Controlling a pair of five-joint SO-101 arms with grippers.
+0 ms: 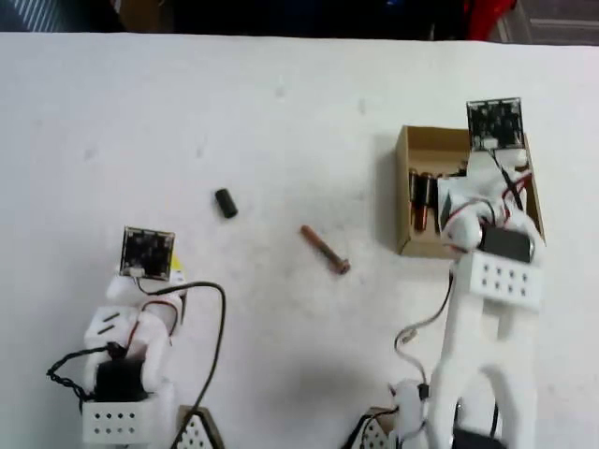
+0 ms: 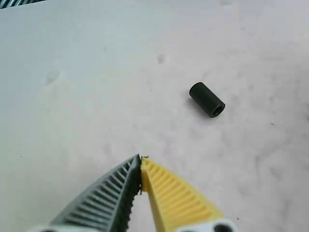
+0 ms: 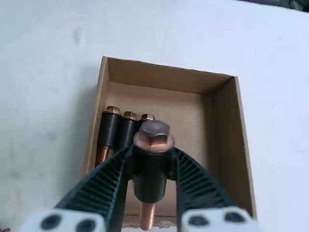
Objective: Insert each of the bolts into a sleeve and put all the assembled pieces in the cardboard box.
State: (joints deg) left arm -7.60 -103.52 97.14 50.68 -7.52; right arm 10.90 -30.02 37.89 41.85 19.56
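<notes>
Nearest your right wrist lens: the right hand (image 3: 152, 152), dark ribbed fingers (image 3: 108, 181) closed partway, clamped on the black sleeve of an assembled piece (image 3: 150, 176). Copper bolt head faces the lens, bare shank pokes out the other end. You hold it over the cardboard box (image 3: 169, 79). Cannot tell whether it touches the box floor.

Left hand (image 2: 140, 162): one grey finger, one yellow, tips pressed together, nothing between them. It hangs above bare counter, with the loose sleeve (image 2: 207, 99) near and ahead of the tips.

Surface: white counter (image 1: 281, 112), matte, a few faint scuffs and specks. Behind its far edge, a dark strip of room with a red object (image 1: 487, 17) at one corner.

Count:
- Arms, two. Left arm (image 1: 131, 355) sits folded at the near edge. Right arm (image 1: 491, 309) stretches out over the box.
- Box, one, open-topped, on the right arm's side of the counter (image 1: 404, 187).
- Assembled pieces, four. Three packed pieces (image 3: 123, 130) lie side by side against one wall of the box, heads the same way; the fourth is in your right hand.
- Loose sleeve, one, black, lying on its side (image 1: 226, 203).
- Loose bolt (image 1: 325, 249), one, copper, lying flat between the sleeve and the box, apart from both.
</notes>
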